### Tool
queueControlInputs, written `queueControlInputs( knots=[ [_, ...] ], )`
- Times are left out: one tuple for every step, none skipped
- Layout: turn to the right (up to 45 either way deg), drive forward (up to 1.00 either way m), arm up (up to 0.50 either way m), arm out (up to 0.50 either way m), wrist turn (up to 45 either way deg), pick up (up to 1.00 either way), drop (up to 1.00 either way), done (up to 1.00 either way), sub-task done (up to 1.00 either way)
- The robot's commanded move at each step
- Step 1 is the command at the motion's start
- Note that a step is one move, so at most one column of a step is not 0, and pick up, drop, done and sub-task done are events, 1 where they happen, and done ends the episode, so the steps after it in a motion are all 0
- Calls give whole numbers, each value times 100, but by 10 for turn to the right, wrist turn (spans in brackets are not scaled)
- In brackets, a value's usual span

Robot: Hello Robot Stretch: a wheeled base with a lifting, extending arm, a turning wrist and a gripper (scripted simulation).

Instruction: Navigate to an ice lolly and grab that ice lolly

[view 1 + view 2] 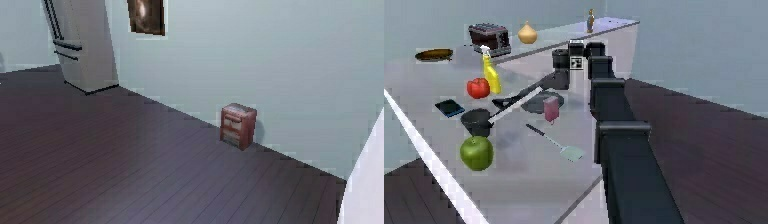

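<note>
The arm [624, 150] rises from the arm side view's bottom edge over a pale countertop [444, 135]. At its far end stands one white marked square [576, 62]. Left of it is the gripper [556, 85], dark against the counter. A small dark-pink thing [551, 109] lies on the counter below the gripper's wrist end. Its shape is too small to name as an ice lolly. I cannot tell whether the gripper holds anything.
On the counter are a green apple [477, 152], a dark pan [479, 121], a spatula [556, 142], a red fruit [478, 87], a yellow spray bottle [490, 72] and a toaster [488, 37]. Ahead stretches dark wooden floor [110, 160], with a fridge [85, 45] and a small red-brown box [238, 125] by the wall.
</note>
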Motion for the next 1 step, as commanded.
queueControlInputs(
  knots=[
    [0, 0, 0, 0, 450, 0, 0, 0, 0]
  ],
)
